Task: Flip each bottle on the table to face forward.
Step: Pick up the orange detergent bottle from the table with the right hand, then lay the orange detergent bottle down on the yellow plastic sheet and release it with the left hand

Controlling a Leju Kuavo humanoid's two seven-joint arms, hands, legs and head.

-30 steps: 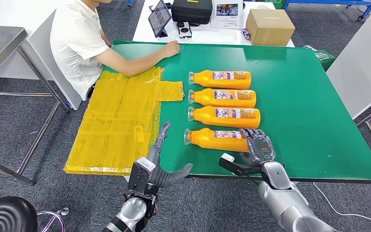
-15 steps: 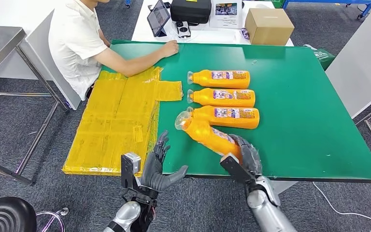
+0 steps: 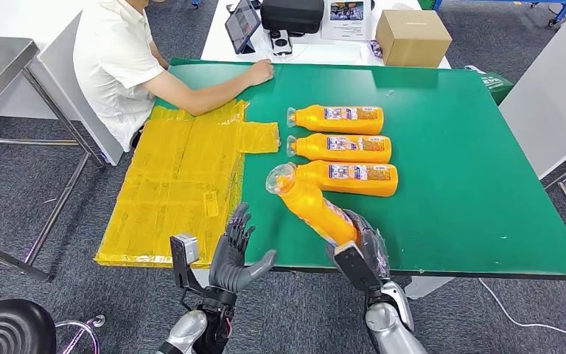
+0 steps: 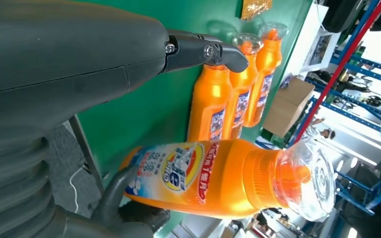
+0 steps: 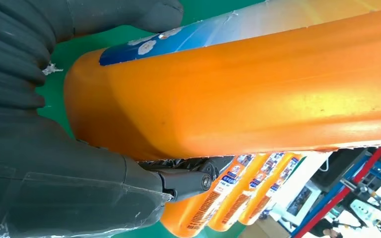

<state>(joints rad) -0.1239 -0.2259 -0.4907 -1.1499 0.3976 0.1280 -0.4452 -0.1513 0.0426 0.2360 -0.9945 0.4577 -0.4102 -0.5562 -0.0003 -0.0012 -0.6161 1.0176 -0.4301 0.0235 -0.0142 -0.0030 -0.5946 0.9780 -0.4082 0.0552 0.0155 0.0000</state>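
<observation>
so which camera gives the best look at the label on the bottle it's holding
The left wrist view: the held bottle faces that camera and its printed label is plain to see. The head view shows the bottle tilted in the right hand, its label a sliver. The right wrist view shows mostly bare orange side.

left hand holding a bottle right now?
No, the left hand is open in the air; the right hand grips the lifted bottle.

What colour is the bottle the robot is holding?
Orange, with a blue and white label; the bottle in the right hand shows best in the left wrist view.
</observation>
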